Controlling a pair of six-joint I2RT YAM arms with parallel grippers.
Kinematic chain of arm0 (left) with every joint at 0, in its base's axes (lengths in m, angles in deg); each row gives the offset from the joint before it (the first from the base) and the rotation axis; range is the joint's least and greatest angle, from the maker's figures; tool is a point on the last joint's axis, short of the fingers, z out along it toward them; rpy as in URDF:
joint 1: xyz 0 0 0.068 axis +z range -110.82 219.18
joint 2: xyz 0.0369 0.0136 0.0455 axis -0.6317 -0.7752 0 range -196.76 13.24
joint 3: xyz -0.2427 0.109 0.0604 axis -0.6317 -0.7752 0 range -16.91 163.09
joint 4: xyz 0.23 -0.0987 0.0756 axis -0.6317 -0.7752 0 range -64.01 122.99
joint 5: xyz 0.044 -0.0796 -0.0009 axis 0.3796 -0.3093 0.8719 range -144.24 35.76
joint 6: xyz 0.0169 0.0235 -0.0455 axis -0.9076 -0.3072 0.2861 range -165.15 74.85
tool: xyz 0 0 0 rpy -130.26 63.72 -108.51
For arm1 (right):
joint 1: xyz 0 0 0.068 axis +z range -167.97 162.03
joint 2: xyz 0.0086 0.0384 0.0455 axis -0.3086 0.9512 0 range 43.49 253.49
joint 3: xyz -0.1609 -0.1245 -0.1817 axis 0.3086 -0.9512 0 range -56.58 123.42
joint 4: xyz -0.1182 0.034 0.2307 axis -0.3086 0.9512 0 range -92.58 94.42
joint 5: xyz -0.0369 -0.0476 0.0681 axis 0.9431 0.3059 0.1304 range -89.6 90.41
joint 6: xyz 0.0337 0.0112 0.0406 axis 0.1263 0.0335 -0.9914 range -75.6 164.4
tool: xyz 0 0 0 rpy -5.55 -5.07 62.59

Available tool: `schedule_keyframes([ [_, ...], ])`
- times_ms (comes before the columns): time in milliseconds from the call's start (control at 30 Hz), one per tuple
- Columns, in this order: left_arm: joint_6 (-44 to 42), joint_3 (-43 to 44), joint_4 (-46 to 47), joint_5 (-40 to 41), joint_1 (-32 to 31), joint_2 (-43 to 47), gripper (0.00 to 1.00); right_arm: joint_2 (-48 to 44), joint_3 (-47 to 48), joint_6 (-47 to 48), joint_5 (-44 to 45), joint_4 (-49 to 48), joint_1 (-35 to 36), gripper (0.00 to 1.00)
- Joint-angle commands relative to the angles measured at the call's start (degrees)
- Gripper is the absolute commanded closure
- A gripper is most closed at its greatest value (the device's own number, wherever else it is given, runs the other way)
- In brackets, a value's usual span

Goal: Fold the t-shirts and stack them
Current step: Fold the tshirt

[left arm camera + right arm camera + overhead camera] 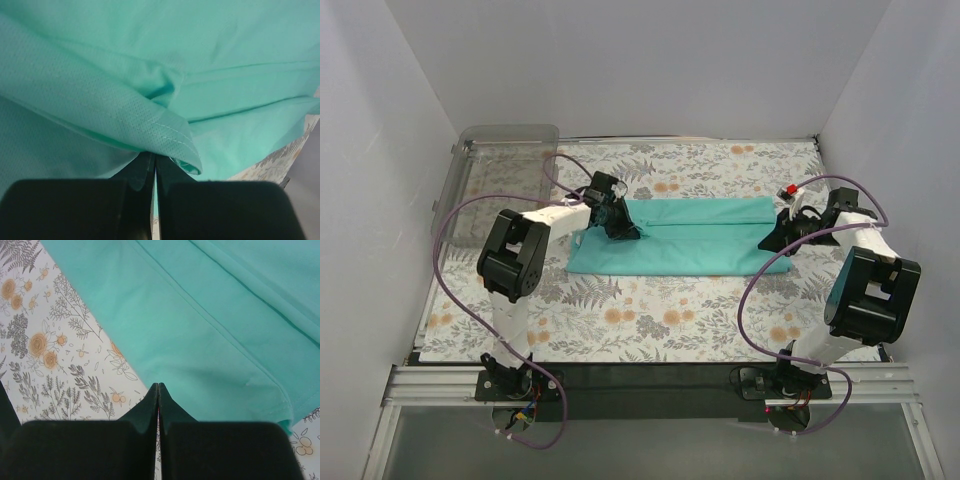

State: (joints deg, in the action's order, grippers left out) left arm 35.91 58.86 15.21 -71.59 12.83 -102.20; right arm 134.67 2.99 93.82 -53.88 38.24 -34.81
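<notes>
progress: you had the t-shirt [692, 236] folded lengthwise into one long band, with no sleeve sticking out in the top view.
left to do: by my judgement, the cross folds that shorten the band, then the stacking. only one t-shirt was in view.
t-shirt position: it lay flat across the middle of the floral table cover [620, 320], one end toward each arm.
left arm: it reached forward and inward, with the left gripper [618, 226] down on the t-shirt's left end.
left jaws: closed, with a stitched edge of the cloth bunched at the tips, apparently pinched.
right arm: it bent in from the right, with the right gripper [778, 238] low at the right end.
right jaws: pressed together at the t-shirt's edge. i could not tell whether they had caught any cloth.
</notes>
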Motion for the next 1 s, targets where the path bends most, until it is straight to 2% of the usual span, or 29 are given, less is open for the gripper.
schedule_keyframes([
  [0, 0.07, 5.17, -0.59, 1.78, -0.11, -1.01, 1.00, -2.32, 1.25, -0.12, -2.23, 1.02, -0.65, 0.99],
  [133, -0.20, 11.84, -2.34, 3.01, -0.02, -4.44, 0.98, -2.23, 1.16, -0.03, -2.06, 1.02, -0.91, 0.99],
  [233, -0.46, 17.19, -4.18, 3.54, -0.11, -7.95, 0.88, -2.40, 1.16, -0.03, -1.44, 0.93, -1.00, 0.99],
  [267, -0.55, 18.27, -4.80, 3.54, -0.02, -8.66, 0.80, -2.49, 1.16, -0.03, -1.27, 1.02, -1.09, 0.99],
  [367, -1.08, 20.38, -5.33, 3.80, -0.11, -9.72, 0.68, -2.76, 1.07, 0.14, -0.92, 0.93, -1.26, 0.99],
  [567, -5.28, 21.00, -4.55, 6.17, 0.07, -5.78, 0.59, -2.32, 2.74, -1.08, 2.68, 0.23, -1.44, 0.98],
  [633, -7.04, 18.11, -1.40, 9.07, 0.16, -2.18, 0.54, -2.49, 3.44, -1.61, 5.49, -0.56, -1.62, 0.98],
  [700, -11.35, 15.13, 1.33, 11.96, 0.16, 5.02, 0.50, -2.58, 4.67, -2.23, 9.25, -1.35, -1.62, 0.96],
  [767, -13.11, 9.86, 3.97, 14.87, 0.16, 12.55, 0.42, -1.97, 6.42, -2.49, 12.60, -1.79, -1.62, 0.95],
  [800, -14.60, 1.14, 5.20, 16.62, 0.51, 20.09, 0.37, -0.58, 7.83, -2.93, 17.84, -2.14, -1.96, 0.93],
  [833, -14.61, 1.05, 5.30, 16.64, 0.51, 20.16, 0.36, -0.56, 7.84, -2.94, 17.89, -2.15, -1.97, 0.92],
  [900, -13.57, -4.02, 5.82, 17.70, 0.60, 27.96, 0.36, 0.31, 8.63, -3.29, 19.39, -2.23, -2.14, 0.92],
  [967, -12.16, -13.16, 7.23, 15.00, 1.04, 35.49, 0.36, 2.07, 8.98, -3.81, 18.69, -1.97, -2.14, 0.94],
])
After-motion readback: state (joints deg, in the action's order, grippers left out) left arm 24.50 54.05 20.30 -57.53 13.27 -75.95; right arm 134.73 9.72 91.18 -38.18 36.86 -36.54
